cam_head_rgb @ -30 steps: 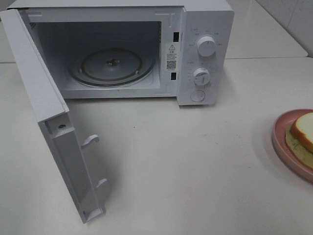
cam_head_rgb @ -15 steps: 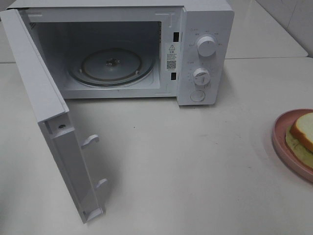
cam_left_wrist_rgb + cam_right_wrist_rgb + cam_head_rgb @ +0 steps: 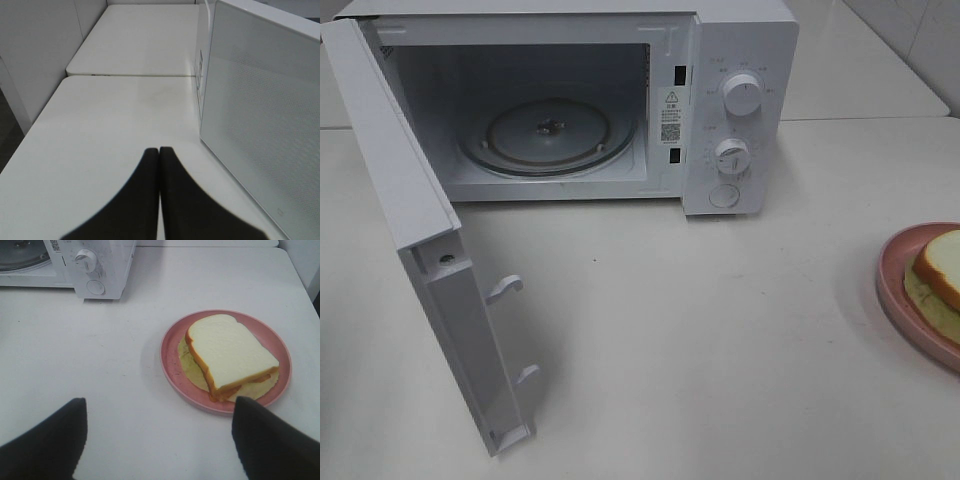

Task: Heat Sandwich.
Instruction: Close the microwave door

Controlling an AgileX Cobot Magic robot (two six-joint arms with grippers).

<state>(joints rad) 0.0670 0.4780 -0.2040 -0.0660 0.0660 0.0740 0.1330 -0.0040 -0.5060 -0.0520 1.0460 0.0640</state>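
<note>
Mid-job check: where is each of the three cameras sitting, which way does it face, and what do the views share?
Exterior high: above the table, looking down at the open microwave; no arm shows.
Left wrist: behind the shut left gripper, beside the microwave door.
Right wrist: behind the open right gripper, facing the sandwich on its plate.
Shared: microwave in all; sandwich in exterior and right wrist.

Glossy white microwave (image 3: 740,60), glass turntable (image 3: 548,135), matt table (image 3: 720,340).

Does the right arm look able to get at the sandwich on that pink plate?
Probably yes: the right gripper is open just short of the sandwich, which lies uncovered on the plate, with only bare table between them.
</note>
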